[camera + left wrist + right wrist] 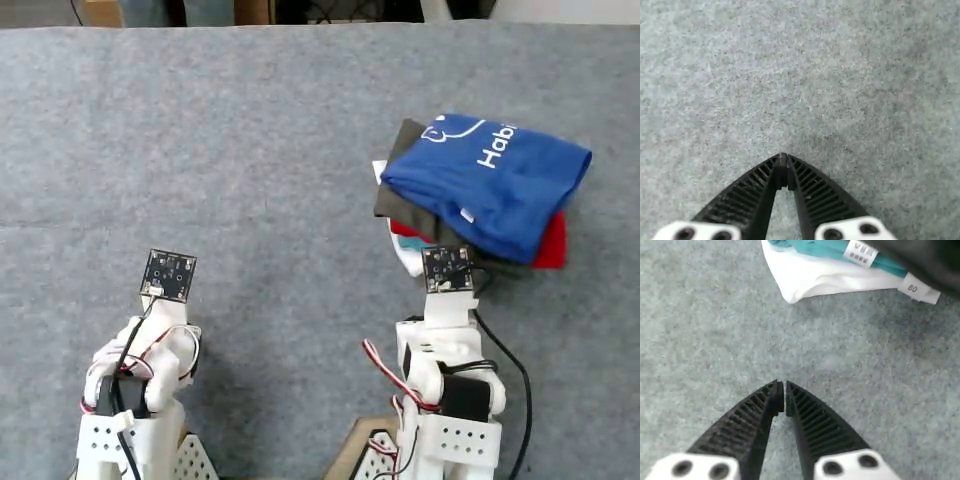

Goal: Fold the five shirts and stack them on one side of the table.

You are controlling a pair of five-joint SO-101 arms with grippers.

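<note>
Folded shirts (487, 185) are stacked at one side of the table (250, 140); task judged done; left gripper (783, 167) and right gripper (781, 395) closed, nothing held.

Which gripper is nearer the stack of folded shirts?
Right. The right gripper hangs over the grey carpet just short of the stack of folded shirts. The left gripper is well away to the side, also over carpet.
</note>
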